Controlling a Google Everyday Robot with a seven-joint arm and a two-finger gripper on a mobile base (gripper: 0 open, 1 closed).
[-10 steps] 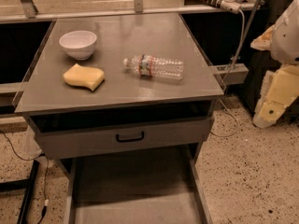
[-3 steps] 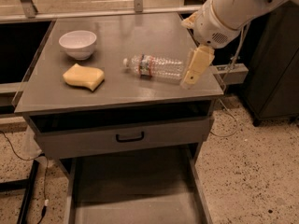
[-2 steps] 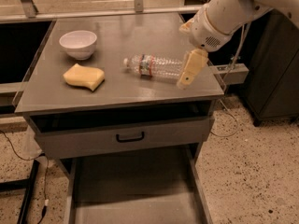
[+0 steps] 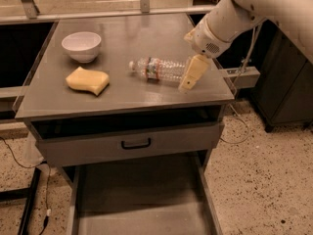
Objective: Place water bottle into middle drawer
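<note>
The water bottle (image 4: pixel 159 70) lies on its side on the grey table top (image 4: pixel 146 33), white cap pointing left toward the sponge. My gripper (image 4: pixel 193 73), cream-coloured on a white arm, hangs down at the bottle's right end, right at its base and over the table's right side. The middle drawer (image 4: pixel 139 195) stands pulled out below, near the bottom of the view, showing its flat grey floor and low side walls with nothing in it.
A white bowl (image 4: pixel 81 45) and a yellow sponge (image 4: pixel 88 80) sit on the left of the table. A grey drawer front with a black handle (image 4: pixel 136 143) is under the table top. A dark cabinet (image 4: pixel 288 82) stands at the right; cables (image 4: pixel 29 180) lie on the floor at the left.
My arm came in from the right, and over the last second the gripper has shifted a little left and down toward the bottle's base. The bottle has not moved.
</note>
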